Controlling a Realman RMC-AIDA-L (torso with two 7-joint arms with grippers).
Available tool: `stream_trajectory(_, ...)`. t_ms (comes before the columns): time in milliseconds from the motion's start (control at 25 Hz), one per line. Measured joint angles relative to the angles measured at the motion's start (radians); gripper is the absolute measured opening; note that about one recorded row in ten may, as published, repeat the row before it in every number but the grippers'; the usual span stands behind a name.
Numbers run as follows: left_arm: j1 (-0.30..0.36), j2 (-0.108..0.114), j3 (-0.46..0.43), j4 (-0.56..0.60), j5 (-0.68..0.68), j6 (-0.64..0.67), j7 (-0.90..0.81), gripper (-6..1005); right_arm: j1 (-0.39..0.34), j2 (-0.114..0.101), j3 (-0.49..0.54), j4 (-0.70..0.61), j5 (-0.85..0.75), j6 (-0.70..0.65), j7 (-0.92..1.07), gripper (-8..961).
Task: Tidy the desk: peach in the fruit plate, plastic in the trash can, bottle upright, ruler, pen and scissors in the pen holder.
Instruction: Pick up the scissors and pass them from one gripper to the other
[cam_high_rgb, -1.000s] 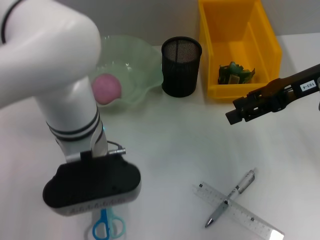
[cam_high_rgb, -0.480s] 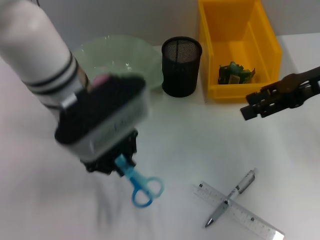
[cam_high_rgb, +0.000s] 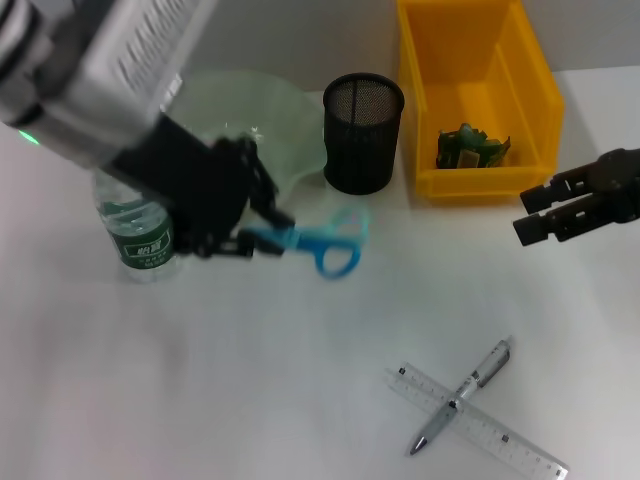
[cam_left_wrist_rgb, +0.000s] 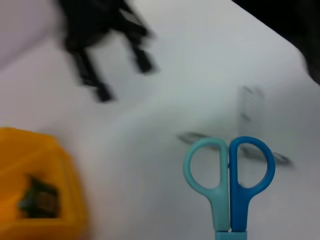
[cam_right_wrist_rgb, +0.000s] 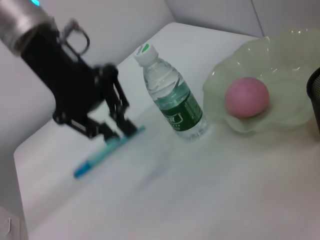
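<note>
Only the right wrist view shows the pink peach (cam_right_wrist_rgb: 246, 97) in the wavy green glass fruit plate (cam_right_wrist_rgb: 295, 50); the head view hides it behind the left arm. The left tool (cam_high_rgb: 245, 235), clamped on the blue plastic scissors (cam_high_rgb: 318, 246), holds them level above the surface (cam_high_rgb: 300, 380), near the mesh pen holder (cam_high_rgb: 362, 131). The right tool (cam_high_rgb: 545, 212) hovers beside the yellow bin (cam_high_rgb: 475, 90), fingers wide open

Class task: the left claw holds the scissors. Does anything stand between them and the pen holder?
Nothing visible does. The left claw holds the scissors by the blades above bare table, just in front of the pen holder.
</note>
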Motion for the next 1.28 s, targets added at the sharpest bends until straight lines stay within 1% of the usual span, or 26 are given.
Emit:
stream_trajectory(40, 0.004, 0.001, -0.03, 0.003, -0.013, 0.004, -0.018, 227, -0.005, 0.0, 0.0, 0.0, 0.0, -0.001, -0.006, 815)
stream_trajectory(80, 0.018, 0.002, -0.083, 0.012, -0.042, 0.008, -0.056, 228, -0.012, 0.002, 0.001, 0.0, 0.0, -0.005, -0.015, 815)
stream_trajectory(120, 0.018, 0.002, -0.083, 0.012, -0.042, 0.008, -0.056, 228, -0.012, 0.002, 0.001, 0.0, 0.0, -0.005, -0.015, 815)
stream_trajectory(160, 0.04, 0.002, -0.116, 0.026, -0.071, 0.007, -0.099, 229, -0.018, 0.005, 0.006, -0.001, 0.003, -0.014, -0.027, 815)
stream_trajectory(200, 0.04, 0.002, -0.116, 0.026, -0.071, 0.007, -0.099, 230, -0.018, 0.005, 0.006, -0.001, 0.003, -0.014, -0.027, 815)
stream_trajectory(240, 0.053, 0.002, -0.124, 0.033, -0.089, 0.004, -0.118, 230, -0.021, 0.006, 0.009, -0.001, 0.005, -0.018, -0.033, 815)
stream_trajectory(280, 0.082, 0.002, -0.137, 0.048, -0.131, -0.002, -0.152, 231, -0.026, 0.008, 0.014, -0.001, 0.008, -0.023, -0.046, 815)
stream_trajectory(320, 0.082, 0.002, -0.137, 0.048, -0.131, -0.002, -0.152, 231, -0.026, 0.008, 0.014, -0.001, 0.008, -0.023, -0.046, 815)
stream_trajectory(440, 0.13, 0.002, -0.164, 0.061, -0.207, -0.015, -0.195, 233, -0.029, 0.01, 0.022, 0.005, 0.009, -0.027, -0.065, 815)
stream_trajectory(480, 0.163, 0.002, -0.184, 0.061, -0.261, -0.022, -0.216, 234, -0.032, 0.016, 0.024, 0.008, 0.01, -0.029, -0.081, 815)
stream_trajectory(520, 0.163, 0.002, -0.184, 0.061, -0.261, -0.022, -0.216, 235, -0.032, 0.016, 0.024, 0.008, 0.01, -0.029, -0.081, 815)
stream_trajectory(600, 0.214, 0.0, -0.187, 0.055, -0.342, -0.026, -0.239, 236, -0.036, 0.024, 0.024, 0.015, 0.012, -0.032, -0.102, 815)
stream_trajectory(640, 0.214, 0.0, -0.187, 0.055, -0.342, -0.026, -0.239, 236, -0.036, 0.027, 0.023, 0.018, 0.013, -0.032, -0.108, 815)
stream_trajectory(680, 0.25, -0.003, -0.18, 0.052, -0.401, -0.03, -0.246, 237, -0.038, 0.031, 0.023, 0.023, 0.014, -0.033, -0.116, 815)
stream_trajectory(720, 0.25, -0.003, -0.18, 0.052, -0.401, -0.03, -0.246, 238, -0.039, 0.035, 0.023, 0.025, 0.014, -0.033, -0.124, 815)
stream_trajectory(800, 0.288, -0.005, -0.171, 0.032, -0.478, -0.048, -0.246, 239, -0.042, 0.039, 0.023, 0.027, 0.014, -0.033, -0.131, 815)
stream_trajectory(840, 0.303, -0.005, -0.168, 0.016, -0.513, -0.057, -0.245, 239, -0.045, 0.043, 0.023, 0.028, 0.014, -0.034, -0.137, 815)
stream_trajectory(880, 0.327, -0.005, -0.164, -0.027, -0.585, -0.072, -0.23, 240, -0.051, 0.048, 0.022, 0.029, 0.018, -0.034, -0.148, 815)
stream_trajectory(920, 0.327, -0.005, -0.164, -0.027, -0.585, -0.072, -0.23, 241, -0.053, 0.051, 0.021, 0.032, 0.02, -0.034, -0.153, 815)
stream_trajectory(1040, 0.354, -0.005, -0.156, -0.131, -0.7, -0.081, -0.169, 242, -0.055, 0.054, 0.019, 0.037, 0.023, -0.033, -0.16, 815)
stream_trajectory(1080, 0.36, -0.005, -0.141, -0.206, -0.758, -0.093, -0.121, 243, -0.054, 0.057, 0.016, 0.041, 0.024, -0.032, -0.164, 815)
stream_trajectory(1120, 0.36, -0.005, -0.141, -0.206, -0.758, -0.093, -0.121, 244, -0.054, 0.057, 0.016, 0.041, 0.024, -0.032, -0.164, 815)
stream_trajectory(1160, 0.362, -0.006, -0.115, -0.29, -0.817, -0.111, -0.063, 244, -0.053, 0.058, 0.015, 0.041, 0.024, -0.032, -0.165, 815)
stream_trajectory(1200, 0.362, -0.006, -0.115, -0.29, -0.817, -0.111, -0.063, 245, -0.052, 0.059, 0.013, 0.042, 0.024, -0.032, -0.165, 815)
stream_trajectory(1240, 0.362, -0.006, -0.103, -0.321, -0.837, -0.118, -0.04, 245, -0.051, 0.06, 0.013, 0.042, 0.024, -0.033, -0.166, 815)
stream_trajectory(1280, 0.363, -0.007, -0.058, -0.397, -0.896, -0.151, 0.027, 246, -0.05, 0.061, 0.012, 0.042, 0.024, -0.033, -0.169, 815)
